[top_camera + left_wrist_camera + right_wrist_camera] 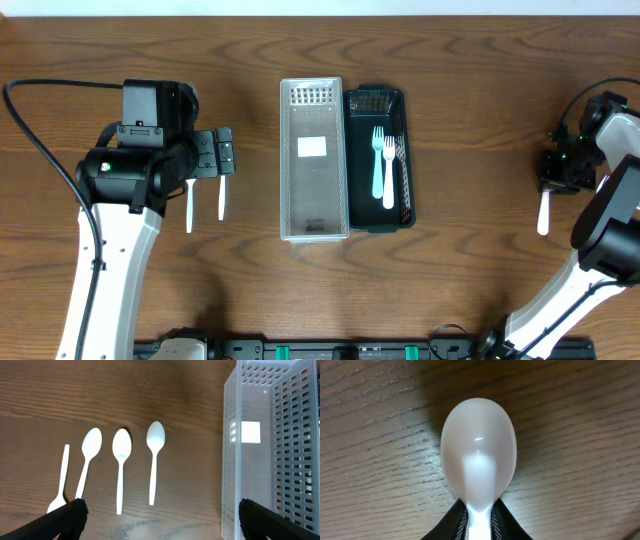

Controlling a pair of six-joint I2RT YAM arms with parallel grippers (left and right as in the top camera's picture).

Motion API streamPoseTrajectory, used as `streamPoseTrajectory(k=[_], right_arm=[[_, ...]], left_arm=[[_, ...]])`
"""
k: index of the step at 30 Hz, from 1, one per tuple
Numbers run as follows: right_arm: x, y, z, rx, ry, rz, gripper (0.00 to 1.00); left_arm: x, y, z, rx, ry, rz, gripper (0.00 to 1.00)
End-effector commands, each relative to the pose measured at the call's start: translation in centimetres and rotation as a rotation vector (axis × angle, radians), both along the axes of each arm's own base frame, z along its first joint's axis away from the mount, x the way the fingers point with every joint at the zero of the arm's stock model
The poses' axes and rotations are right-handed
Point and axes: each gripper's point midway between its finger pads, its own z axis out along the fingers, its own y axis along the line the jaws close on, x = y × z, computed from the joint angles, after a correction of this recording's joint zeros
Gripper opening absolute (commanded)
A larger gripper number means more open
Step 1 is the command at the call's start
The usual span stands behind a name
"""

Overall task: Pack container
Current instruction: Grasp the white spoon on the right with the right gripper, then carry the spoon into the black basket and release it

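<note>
Right wrist shows the right claw [479,522] pinching a spoon [479,445], handle hidden; left claw [161,515] gapes.

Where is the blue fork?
In the overhead view, the blue fork lies in the dark basket, just right of the white basket, with a white fork on its right.

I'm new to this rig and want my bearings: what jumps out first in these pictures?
A white spoon fills the right wrist view, its handle pinched in the right gripper. Mid-table, a clear basket stands beside a dark tray holding two forks. Near the open left gripper, three more spoons lie in a row on the wood.
</note>
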Motion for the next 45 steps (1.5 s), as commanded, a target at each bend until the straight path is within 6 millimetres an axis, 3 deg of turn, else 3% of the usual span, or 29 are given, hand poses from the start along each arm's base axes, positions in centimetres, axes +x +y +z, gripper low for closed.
streamPoseTrajectory(k=[1,5,9,14,17,21,25,30,34,42,45], right_arm=[[-0.4,0.3,-1.1,0.028,0.022,-0.022,0.13],[-0.1,0.9,-0.9,0.055,0.01,-0.079,0.11],[1.4,2.6,0.8,0.092,-0.021,-0.092,0.1],[4.1,5.8,5.6,0.07,-0.081,-0.025,0.07],[6.1,9.6,9.8,0.055,-0.149,0.078,0.07],[8.7,16.3,15.2,0.042,-0.297,0.205,0.01],[10.0,23.5,18.1,0.07,-0.408,0.254,0.01],[9.2,30.7,17.4,0.119,-0.412,0.274,0.01],[8.1,33.3,15.0,0.108,-0.349,0.266,0.01],[6.4,34.7,8.9,0.074,-0.17,0.301,0.1],[6.2,34.7,8.4,0.07,-0.153,0.302,0.23]], left_arm=[[0.2,0.1,0.6,0.007,-0.017,-0.007,0.98],[0.2,0.1,0.6,0.007,-0.017,-0.008,0.98],[0.2,0.1,0.6,0.007,-0.017,-0.007,0.98],[0.2,0.1,0.6,0.007,-0.017,-0.007,0.98],[0.2,0.1,0.6,0.007,-0.017,-0.007,0.98],[0.2,0.1,0.6,0.007,-0.017,-0.007,0.98],[0.2,0.1,0.6,0.007,-0.017,-0.007,0.98],[0.2,0.1,0.6,0.007,-0.016,-0.007,0.98],[0.2,0.1,0.6,0.007,-0.016,-0.007,0.98],[0.0,0.1,0.5,0.008,-0.009,-0.007,0.98],[0.0,0.1,0.5,0.008,-0.009,-0.007,0.98]])
